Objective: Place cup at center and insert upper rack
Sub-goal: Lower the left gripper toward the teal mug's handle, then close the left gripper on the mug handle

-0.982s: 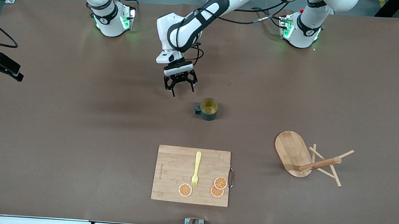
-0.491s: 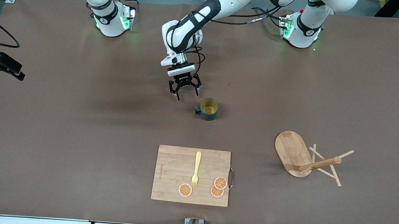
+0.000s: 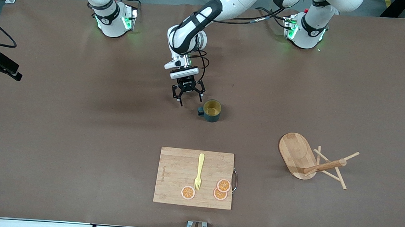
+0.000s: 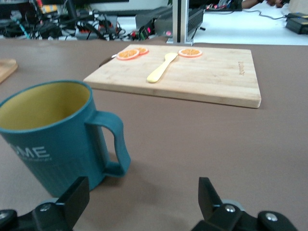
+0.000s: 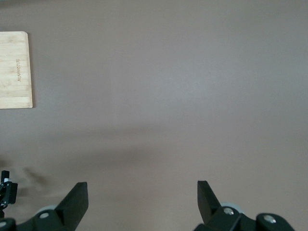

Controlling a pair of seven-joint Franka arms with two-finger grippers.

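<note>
Nearest the front camera: bamboo cutting board (image 3: pixel 193 177), flat on the table (image 3: pixel 62 135). On it a yellow fork (image 3: pixel 199 172) and three orange slices (image 3: pixel 220 189), two of them overlapping near the board's metal handle.

Farther back, toward the left arm's end: upper rack (image 3: pixel 309 160) tipped on its side, oval base up on edge, post and peg sticks lying on the table. Nothing touching it.

Farther still, about mid-table: cup (image 3: pixel 211 110) upright, yellow inside, nothing visible in it. Handle points toward the right arm's end.

Left gripper (image 3: pixel 188 98) just beside the cup on the handle side, low over the table, jaws apart, holding nothing. In the left wrist view the handle sits between the fingers (image 4: pixel 72 199) but ahead of them, no contact.

Right gripper (image 5: pixel 143 202) up over bare table, jaws apart, empty; that arm waits. Corner of the board shows in its wrist view.
</note>
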